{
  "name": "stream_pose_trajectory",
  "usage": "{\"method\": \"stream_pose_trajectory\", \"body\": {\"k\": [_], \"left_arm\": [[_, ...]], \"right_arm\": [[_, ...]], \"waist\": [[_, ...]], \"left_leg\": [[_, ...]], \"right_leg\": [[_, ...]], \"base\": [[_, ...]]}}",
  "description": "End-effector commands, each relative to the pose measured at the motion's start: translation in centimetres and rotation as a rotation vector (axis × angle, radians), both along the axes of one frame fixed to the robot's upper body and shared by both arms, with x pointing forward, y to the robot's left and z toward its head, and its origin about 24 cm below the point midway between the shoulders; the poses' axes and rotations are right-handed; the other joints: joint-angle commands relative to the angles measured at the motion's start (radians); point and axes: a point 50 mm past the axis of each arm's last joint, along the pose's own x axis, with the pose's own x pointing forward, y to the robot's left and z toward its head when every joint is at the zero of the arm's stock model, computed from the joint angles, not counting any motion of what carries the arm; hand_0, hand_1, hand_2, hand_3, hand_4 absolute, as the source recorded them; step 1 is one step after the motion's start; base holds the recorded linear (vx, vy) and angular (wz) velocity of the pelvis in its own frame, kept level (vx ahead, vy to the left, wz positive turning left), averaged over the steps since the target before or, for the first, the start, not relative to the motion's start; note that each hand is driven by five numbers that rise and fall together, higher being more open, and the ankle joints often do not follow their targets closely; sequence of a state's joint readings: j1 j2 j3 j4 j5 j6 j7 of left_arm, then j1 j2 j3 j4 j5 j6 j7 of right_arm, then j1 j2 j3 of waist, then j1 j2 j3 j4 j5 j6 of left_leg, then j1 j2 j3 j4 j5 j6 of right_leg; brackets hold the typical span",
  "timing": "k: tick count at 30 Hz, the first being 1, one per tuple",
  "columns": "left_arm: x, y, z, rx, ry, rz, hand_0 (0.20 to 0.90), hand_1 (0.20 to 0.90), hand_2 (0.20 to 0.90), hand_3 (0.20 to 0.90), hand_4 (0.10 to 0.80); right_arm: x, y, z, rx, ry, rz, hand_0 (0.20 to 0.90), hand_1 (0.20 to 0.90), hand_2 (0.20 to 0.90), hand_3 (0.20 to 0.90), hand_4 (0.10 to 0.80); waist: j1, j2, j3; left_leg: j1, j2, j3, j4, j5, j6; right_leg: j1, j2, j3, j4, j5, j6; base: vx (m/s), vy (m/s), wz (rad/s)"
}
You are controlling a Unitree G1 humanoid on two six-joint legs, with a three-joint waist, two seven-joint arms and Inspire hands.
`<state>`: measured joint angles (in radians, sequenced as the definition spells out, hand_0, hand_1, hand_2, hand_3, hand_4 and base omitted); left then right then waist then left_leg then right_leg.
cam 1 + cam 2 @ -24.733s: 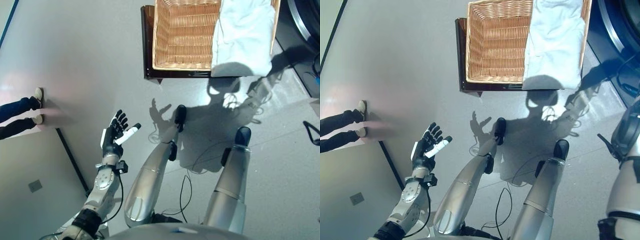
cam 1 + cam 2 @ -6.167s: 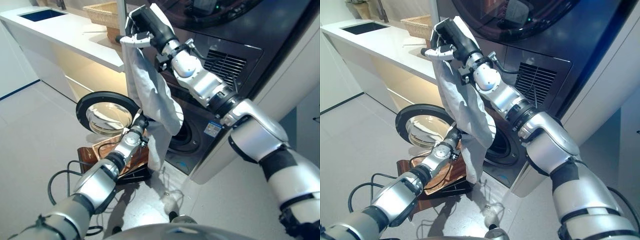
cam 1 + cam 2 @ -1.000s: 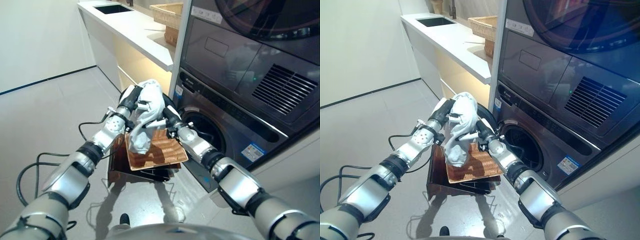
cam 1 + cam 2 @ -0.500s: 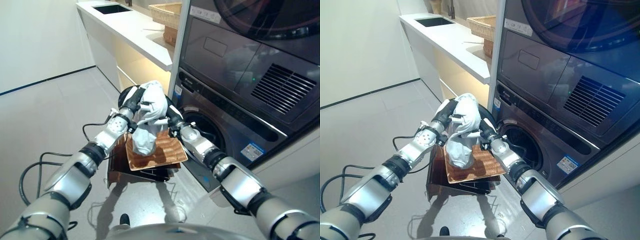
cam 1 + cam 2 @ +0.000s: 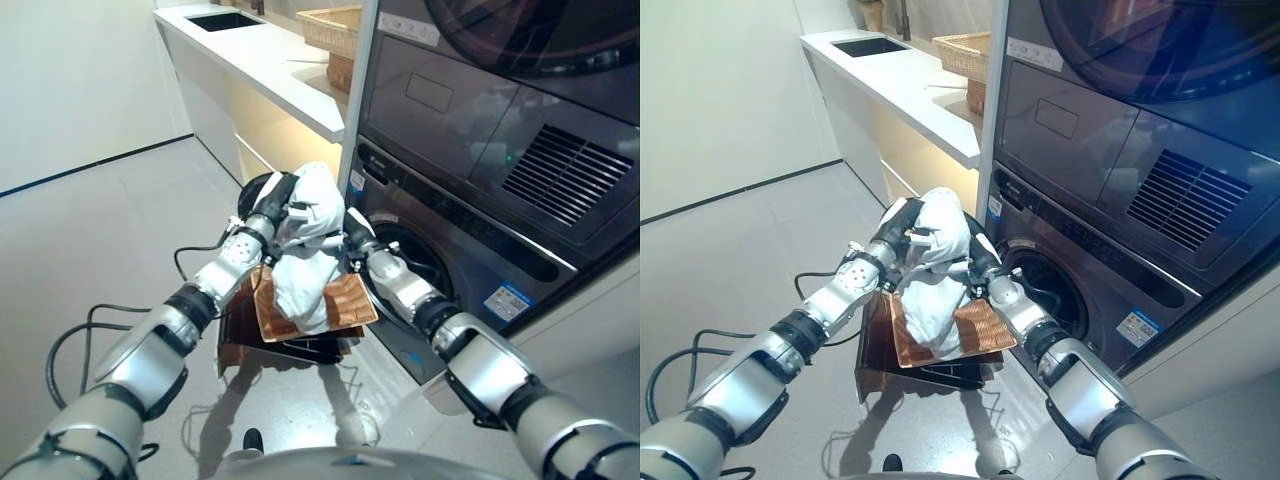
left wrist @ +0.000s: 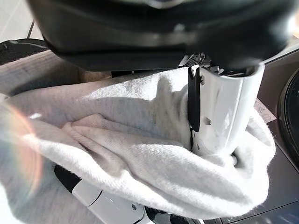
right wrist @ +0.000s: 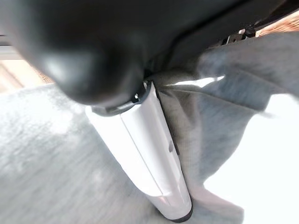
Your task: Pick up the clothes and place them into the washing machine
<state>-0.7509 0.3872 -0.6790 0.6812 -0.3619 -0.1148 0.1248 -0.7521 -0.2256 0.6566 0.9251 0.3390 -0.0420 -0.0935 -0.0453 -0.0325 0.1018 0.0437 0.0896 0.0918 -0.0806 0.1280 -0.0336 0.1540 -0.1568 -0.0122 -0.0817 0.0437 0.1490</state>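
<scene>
1. two silver-grey arms reached forward, and the left hand [image 5: 270, 205] and right hand [image 5: 345, 232] met on one bundle of white cloth [image 5: 305, 250], held up in the air.
2. the left hand's fingers were curled into the cloth, with its white-covered thumb pressed against the folds, as the left wrist view showed; the right hand gripped the same bundle from the other side, its white thumb lying along the fabric.
3. the cloth hung directly above one wicker basket [image 5: 345, 303], which sat on a dark stand [image 5: 238, 335] on the floor. as far as could be seen, no other clothes remained in that basket.
4. just beyond the basket stood one washing machine [image 5: 470, 230], its round drum opening [image 5: 410, 262] dark and open. the door [image 5: 985, 232] was mostly hidden behind the cloth.
5. judging by this, lifting was done and the cloth was near the opening; pushing it inside and letting go were left.
6. farther back than the washing machine, one white counter [image 5: 265, 60] carried a second wicker basket [image 5: 338, 30] and held one sink [image 5: 224, 18].
</scene>
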Motion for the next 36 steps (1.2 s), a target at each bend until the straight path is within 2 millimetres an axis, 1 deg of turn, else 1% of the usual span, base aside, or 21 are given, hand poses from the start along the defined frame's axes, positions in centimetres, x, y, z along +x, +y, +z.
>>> {"method": "stream_pose_trajectory", "body": {"k": [1, 2, 8, 9, 10, 11, 12, 14, 17, 21, 25, 27, 28, 29, 30, 31, 32, 34, 35, 36], "left_arm": [[-1.0, -9.2, 9.3, -0.209, -0.34, -0.335, 0.444, 0.444, 0.444, 0.444, 0.475], [-0.9, -9.1, 9.3, -0.191, -0.349, -0.324, 0.9, 0.9, 0.9, 0.9, 0.8], [-0.7, -8.1, 9.7, -0.189, -0.376, -0.292, 0.9, 0.9, 0.9, 0.9, 0.8], [-0.6, -7.5, 9.9, -0.186, -0.391, -0.275, 0.9, 0.9, 0.9, 0.9, 0.8], [-0.6, -7.5, 9.9, -0.186, -0.391, -0.275, 0.9, 0.9, 0.9, 0.9, 0.8], [-0.4, -6.6, 10.2, -0.187, -0.403, -0.251, 0.9, 0.9, 0.9, 0.9, 0.8], [-0.4, -6.6, 10.2, -0.187, -0.403, -0.251, 0.9, 0.9, 0.9, 0.9, 0.8], [-0.1, -4.9, 10.2, -0.166, -0.414, -0.208, 0.9, 0.9, 0.9, 0.9, 0.8], [-0.1, -3.6, 10.0, -0.148, -0.418, -0.184, 0.9, 0.9, 0.9, 0.9, 0.8], [0.0, -2.0, 9.7, -0.11, -0.414, -0.162, 0.9, 0.9, 0.9, 0.9, 0.8], [-0.3, -0.3, 9.2, -0.109, -0.404, -0.128, 0.9, 0.9, 0.9, 0.9, 0.8], [-0.3, 0.0, 9.2, -0.108, -0.408, -0.121, 0.9, 0.9, 0.9, 0.9, 0.8], [-0.5, 0.8, 8.8, -0.108, -0.404, -0.096, 0.9, 0.9, 0.9, 0.9, 0.8], [-0.5, 0.8, 8.8, -0.108, -0.404, -0.096, 0.9, 0.9, 0.9, 0.9, 0.8], [-0.8, 1.8, 8.4, -0.099, -0.405, -0.068, 0.9, 0.9, 0.9, 0.9, 0.8], [-0.9, 2.3, 8.1, -0.099, -0.401, -0.051, 0.9, 0.9, 0.9, 0.9, 0.8], [-0.9, 2.3, 8.1, -0.099, -0.401, -0.051, 0.9, 0.9, 0.9, 0.9, 0.8], [-1.5, 4.6, 6.3, -0.131, -0.358, 0.04, 0.9, 0.9, 0.9, 0.9, 0.8], [-1.5, 4.6, 6.3, -0.131, -0.358, 0.04, 0.9, 0.9, 0.9, 0.9, 0.8], [-1.9, 6.1, 4.7, -0.149, -0.312, 0.104, 0.9, 0.9, 0.9, 0.9, 0.8]], "right_arm": [[1.9, 5.0, 6.5, 0.064, -0.254, 0.143, 0.2, 0.2, 0.2, 0.2, 0.3], [1.9, 4.8, 6.3, 0.051, -0.252, 0.137, 0.2, 0.2, 0.2, 0.2, 0.3], [2.0, 3.6, 5.5, 0.024, -0.238, 0.098, 0.2, 0.2, 0.2, 0.2, 0.3], [1.9, 3.1, 5.1, 0.015, -0.228, 0.083, 0.2, 0.2, 0.2, 0.2, 0.3], [1.9, 3.1, 5.1, 0.015, -0.228, 0.083, 0.2, 0.2, 0.2, 0.2, 0.3], [1.9, 2.5, 4.6, 0.004, -0.215, 0.06, 0.2, 0.2, 0.2, 0.2, 0.3], [1.9, 2.5, 4.6, 0.004, -0.215, 0.06, 0.2, 0.2, 0.2, 0.2, 0.3], [1.9, 1.2, 3.7, -0.005, -0.186, 0.015, 0.2, 0.2, 0.2, 0.2, 0.3], [1.8, 0.2, 3.1, -0.001, -0.163, -0.024, 0.2, 0.2, 0.2, 0.2, 0.3], [1.7, -1.0, 2.5, -0.01, -0.146, -0.065, 0.2, 0.2, 0.2, 0.2, 0.3], [1.7, -2.0, 2.3, -0.006, -0.143, -0.1, 0.2, 0.2, 0.2, 0.2, 0.3], [1.6, -2.2, 2.2, -0.004, -0.142, -0.109, 0.2, 0.2, 0.2, 0.2, 0.3], [1.5, -2.7, 2.0, 0.003, -0.135, -0.13, 0.2, 0.2, 0.2, 0.2, 0.3], [1.5, -2.7, 2.0, 0.003, -0.135, -0.13, 0.2, 0.2, 0.2, 0.2, 0.3], [1.4, -3.1, 1.6, 0.01, -0.125, -0.147, 0.2, 0.2, 0.2, 0.2, 0.3], [1.3, -3.3, 1.4, 0.015, -0.119, -0.159, 0.2, 0.2, 0.2, 0.2, 0.3], [1.3, -3.3, 1.4, 0.015, -0.118, -0.159, 0.2, 0.2, 0.2, 0.2, 0.3], [0.8, -4.0, 0.7, 0.051, -0.095, -0.196, 0.2, 0.2, 0.2, 0.2, 0.3], [0.8, -4.0, 0.6, 0.051, -0.094, -0.195, 0.2, 0.2, 0.2, 0.2, 0.3], [0.5, -4.4, 0.1, 0.08, -0.079, -0.221, 0.2, 0.2, 0.2, 0.2, 0.3]], "waist": [[0.04, 0.017, -0.1], [0.041, 0.017, -0.1], [0.044, 0.016, -0.1], [0.046, 0.015, -0.1], [0.046, 0.015, -0.1], [0.048, 0.016, -0.099], [0.048, 0.016, -0.099], [0.052, 0.018, -0.098], [0.057, 0.019, -0.097], [0.061, 0.021, -0.094], [0.066, 0.021, -0.093], [0.067, 0.021, -0.093], [0.069, 0.02, -0.091], [0.069, 0.02, -0.091], [0.071, 0.019, -0.089], [0.073, 0.018, -0.087], [0.073, 0.019, -0.088], [0.078, 0.016, -0.085], [0.077, 0.017, -0.085], [0.079, 0.016, -0.085]], "left_leg": [[0.034, 0.013, 0.015, 0.01, -0.064, -0.021], [0.033, 0.013, 0.014, 0.01, -0.064, -0.02], [0.034, 0.012, 0.013, 0.01, -0.065, -0.02], [0.034, 0.012, 0.013, 0.01, -0.065, -0.02], [0.034, 0.012, 0.013, 0.01, -0.065, -0.02], [0.034, 0.012, 0.014, 0.01, -0.065, -0.021], [0.034, 0.012, 0.014, 0.01, -0.065, -0.021], [0.034, 0.011, 0.013, 0.009, -0.064, -0.021], [0.035, 0.011, 0.01, 0.008, -0.063, -0.021], [0.036, 0.01, 0.009, 0.005, -0.062, -0.021], [0.034, 0.01, 0.009, 0.006, -0.061, -0.022], [0.034, 0.01, 0.008, 0.005, -0.061, -0.022], [0.034, 0.01, 0.007, 0.005, -0.061, -0.021], [0.034, 0.01, 0.007, 0.005, -0.061, -0.021], [0.033, 0.01, 0.007, 0.005, -0.06, -0.022], [0.034, 0.011, 0.007, 0.005, -0.061, -0.022], [0.034, 0.011, 0.007, 0.005, -0.061, -0.022], [0.035, 0.012, 0.009, 0.005, -0.061, -0.023], [0.035, 0.012, 0.009, 0.004, -0.061, -0.023], [0.037, 0.012, 0.012, 0.005, -0.063, -0.023]], "right_leg": [[-0.076, -0.039, 0.034, 0.116, -0.05, 0.013], [-0.076, -0.038, 0.034, 0.118, -0.05, 0.013], [-0.074, -0.038, 0.03, 0.117, -0.05, 0.013], [-0.075, -0.038, 0.031, 0.117, -0.049, 0.012], [-0.075, -0.038, 0.031, 0.117, -0.049, 0.012], [-0.074, -0.039, 0.03, 0.117, -0.049, 0.013], [-0.074, -0.039, 0.03, 0.117, -0.049, 0.013], [-0.074, -0.039, 0.029, 0.116, -0.049, 0.012], [-0.072, -0.039, 0.028, 0.115, -0.049, 0.013], [-0.071, -0.04, 0.026, 0.115, -0.049, 0.013], [-0.07, -0.041, 0.021, 0.114, -0.049, 0.014], [-0.069, -0.041, 0.021, 0.114, -0.049, 0.014], [-0.069, -0.041, 0.02, 0.115, -0.049, 0.014], [-0.069, -0.041, 0.02, 0.115, -0.049, 0.014], [-0.07, -0.041, 0.018, 0.116, -0.05, 0.013], [-0.07, -0.041, 0.018, 0.116, -0.05, 0.013], [-0.07, -0.041, 0.018, 0.116, -0.05, 0.013], [-0.071, -0.041, 0.019, 0.115, -0.051, 0.012], [-0.071, -0.041, 0.019, 0.115, -0.051, 0.012], [-0.069, -0.041, 0.019, 0.115, -0.053, 0.011]], "base": [[0.0, 0.0, 0.0], [0.0, 0.0, 0.0], [0.0, 0.0, 0.0], [0.0, 0.0, 0.0], [0.0, 0.0, 0.0], [0.0, 0.0, 0.0], [0.0, 0.0, 0.0], [0.0, 0.0, 0.0], [0.0, 0.0, 0.0], [-0.004, 0.001, 0.02], [0.0, 0.0, 0.0], [0.0, 0.0, 0.0], [0.0, 0.0, 0.0], [0.0, 0.0, 0.0], [-0.004, -0.005, 0.04], [0.0, 0.0, 0.0], [0.0, 0.0, 0.0], [0.0, 0.0, 0.0], [0.0, 0.0, 0.0], [0.0, 0.0, 0.0]]}}
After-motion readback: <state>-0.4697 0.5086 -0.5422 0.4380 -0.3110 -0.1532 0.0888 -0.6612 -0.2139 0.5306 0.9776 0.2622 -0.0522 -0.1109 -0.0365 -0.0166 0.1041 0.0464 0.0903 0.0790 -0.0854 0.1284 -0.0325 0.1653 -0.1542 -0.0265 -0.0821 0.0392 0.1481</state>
